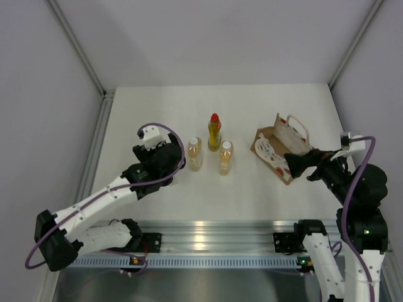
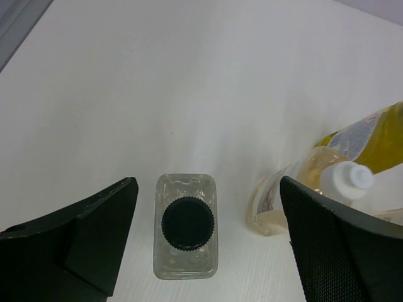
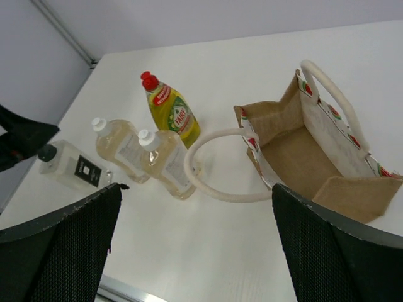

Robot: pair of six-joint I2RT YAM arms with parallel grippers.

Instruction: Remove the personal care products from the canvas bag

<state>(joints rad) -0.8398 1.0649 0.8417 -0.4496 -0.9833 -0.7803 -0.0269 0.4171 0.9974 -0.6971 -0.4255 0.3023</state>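
The clear bottle with a dark cap (image 2: 186, 225) stands on the table between my left gripper's (image 2: 204, 248) open fingers, untouched; the gripper (image 1: 169, 161) hides it in the top view. Right of it stand two amber bottles with white caps (image 1: 194, 153) (image 1: 225, 157) and, behind them, the yellow bottle with a red cap (image 1: 215, 132). The canvas bag (image 1: 281, 148) lies at the right, mouth open (image 3: 315, 157), with only tan fabric showing inside. My right gripper (image 1: 296, 165) is open and empty at the bag's near edge. All the bottles show in the right wrist view (image 3: 167, 160).
One of the bag's white rope handles (image 3: 208, 170) curves out toward the amber bottles. A metal rail (image 1: 208, 229) runs along the table's near edge. Grey walls stand on the left, right and back.
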